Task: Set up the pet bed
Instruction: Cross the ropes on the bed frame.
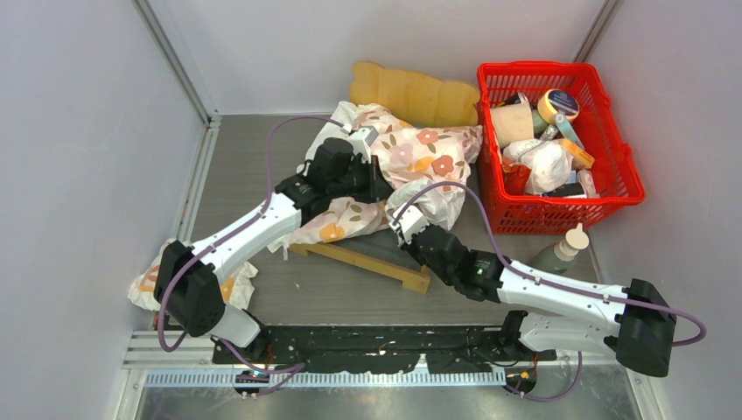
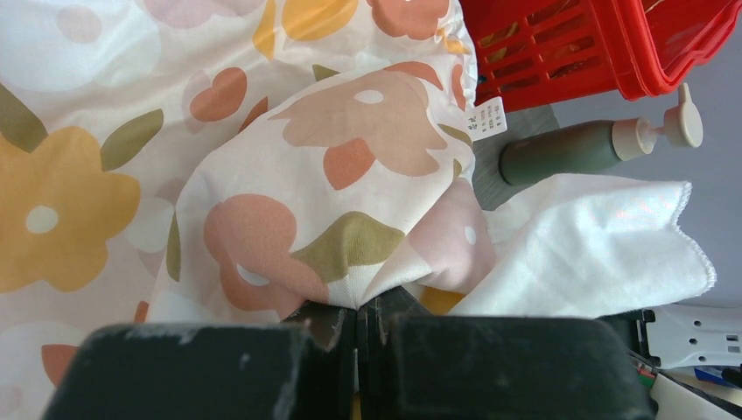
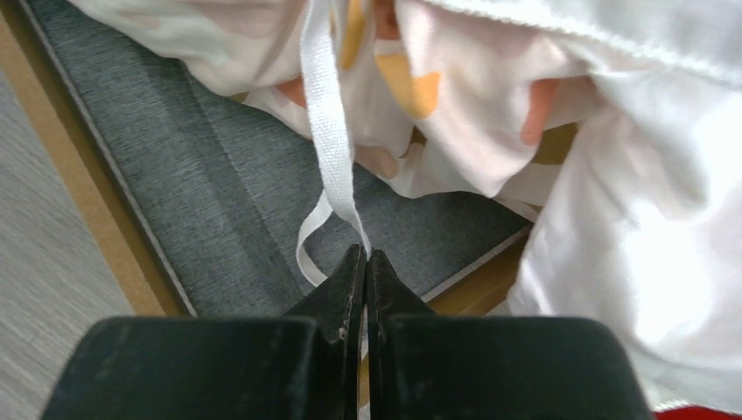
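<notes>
The small light-wood pet bed [image 1: 360,260], with its scalloped headboard and dark grey fabric surface, lies on the table [image 1: 332,302], mostly under the white floral-print cushion [image 1: 411,157]. The left gripper [image 2: 359,308] pinches a fold of cushion fabric. The right gripper [image 3: 366,258] pinches its white woven tie ribbon [image 3: 328,114] (probably to spread the cushion squarely over the frame).
</notes>
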### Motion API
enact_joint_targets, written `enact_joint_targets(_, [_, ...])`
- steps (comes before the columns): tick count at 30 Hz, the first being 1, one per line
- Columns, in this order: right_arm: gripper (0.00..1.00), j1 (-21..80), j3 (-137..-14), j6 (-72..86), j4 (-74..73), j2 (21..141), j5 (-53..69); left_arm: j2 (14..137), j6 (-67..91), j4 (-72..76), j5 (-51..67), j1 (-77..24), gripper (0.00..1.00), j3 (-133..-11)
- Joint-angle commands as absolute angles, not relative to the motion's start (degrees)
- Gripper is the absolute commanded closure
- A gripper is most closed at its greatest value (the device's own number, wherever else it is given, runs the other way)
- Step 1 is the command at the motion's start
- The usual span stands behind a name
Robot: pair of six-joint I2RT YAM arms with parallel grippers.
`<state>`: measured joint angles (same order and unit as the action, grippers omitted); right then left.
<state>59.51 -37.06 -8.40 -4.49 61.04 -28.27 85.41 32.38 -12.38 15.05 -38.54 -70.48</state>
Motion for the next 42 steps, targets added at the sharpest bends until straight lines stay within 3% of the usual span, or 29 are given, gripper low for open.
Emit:
enact_joint_targets(1, [0.95, 59.7, -38.7, -4.2, -7.2, 60.3, -23.8, 83.3, 32.0, -10.2, 15.0, -38.0, 1.00, -71.3])
enact_joint_targets(9, [0.95, 59.9, -35.9, 10.7, -9.8, 61.4, -32.5, 83.4, 32.2, -10.3, 14.9, -38.0, 1.00, -71.6])
enact_joint_targets(21, [0.95, 64.4, -36.2, 20.7, 5.0, 63.0, -39.8, 83.6, 34.0, -8.5, 15.7, -38.0, 1.00, -70.8])
enact_joint_targets(28, [0.95, 66.9, -35.6, 17.9, 6.8, 68.1, -52.8, 83.7, 34.1, -8.9, 15.6, -38.0, 1.00, -71.1])
enact_joint_targets(35, [0.95, 69.3, -37.3, 26.6, 0.5, 69.6, -60.8, 83.6, 33.7, -9.0, 14.7, -38.0, 1.00, -71.0])
enact_joint_targets(42, [0.95, 68.3, -40.4, 14.1, 5.4, 73.9, -74.7, 85.2, 34.3, -7.9, 14.6, -38.0, 1.00, -72.1])
